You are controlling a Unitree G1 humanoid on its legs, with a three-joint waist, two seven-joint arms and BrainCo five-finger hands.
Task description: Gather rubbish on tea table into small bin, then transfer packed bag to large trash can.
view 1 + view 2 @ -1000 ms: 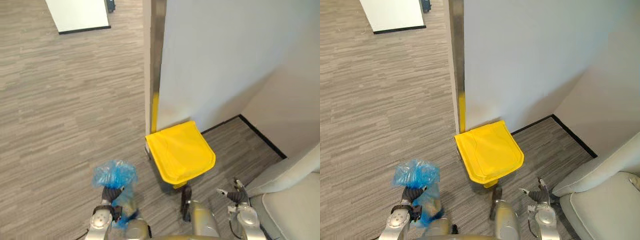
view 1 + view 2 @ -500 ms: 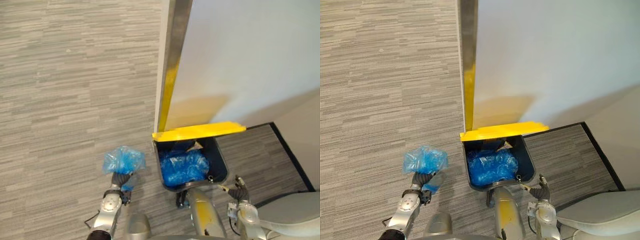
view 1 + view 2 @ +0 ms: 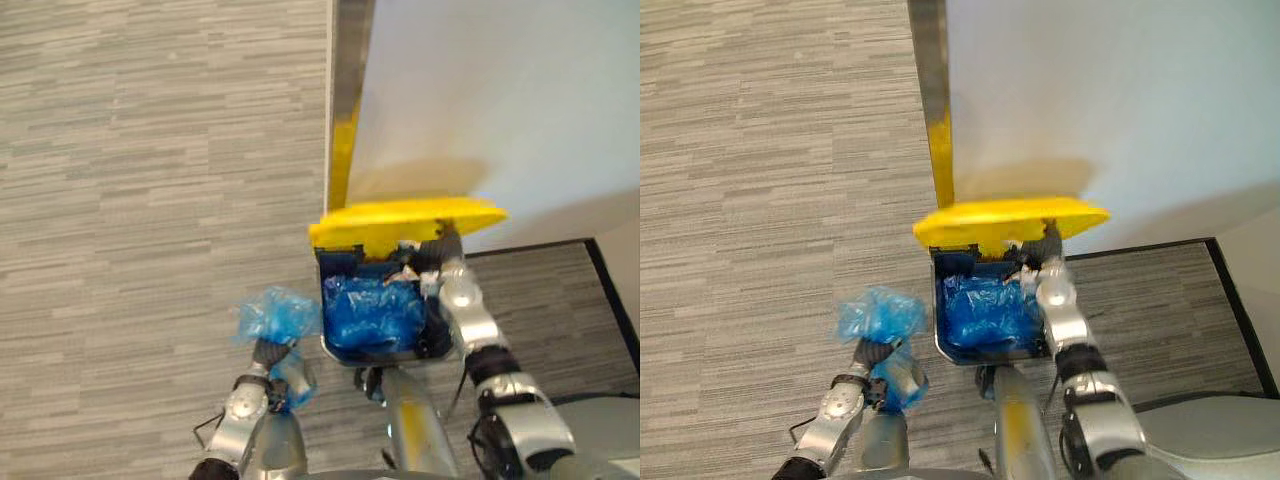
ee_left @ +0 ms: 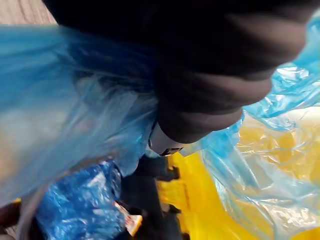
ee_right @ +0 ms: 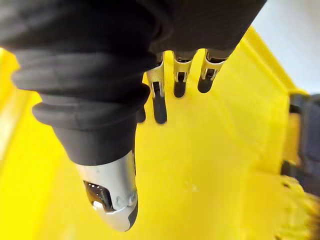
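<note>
**Bag held beside the open bin, lid propped by the other hand**

The left hand (image 3: 266, 353) is clenched round the gathered neck of a blue bag (image 3: 280, 315) of thin, crinkled, see-through plastic. Its ruffled top puffs above the fist and the packed part hangs below.

Just to that hand's right stands the bin (image 3: 437, 332), a dark, boxy tub lined with glossy blue plastic (image 3: 372, 312) that is rumpled over rubbish. Its mouth is uncovered.

The right hand (image 3: 432, 260) reaches over the bin's far right corner. Its fingers (image 5: 159, 107) are straight, with their tips at the smooth underside of the yellow lid (image 3: 400, 220), which is tipped up on edge.

A white wall (image 3: 480, 90) with a metal corner strip (image 3: 348, 70) rises beyond the lid. Striped grey carpet (image 3: 130, 200) lies open on the left hand's outer side.
</note>
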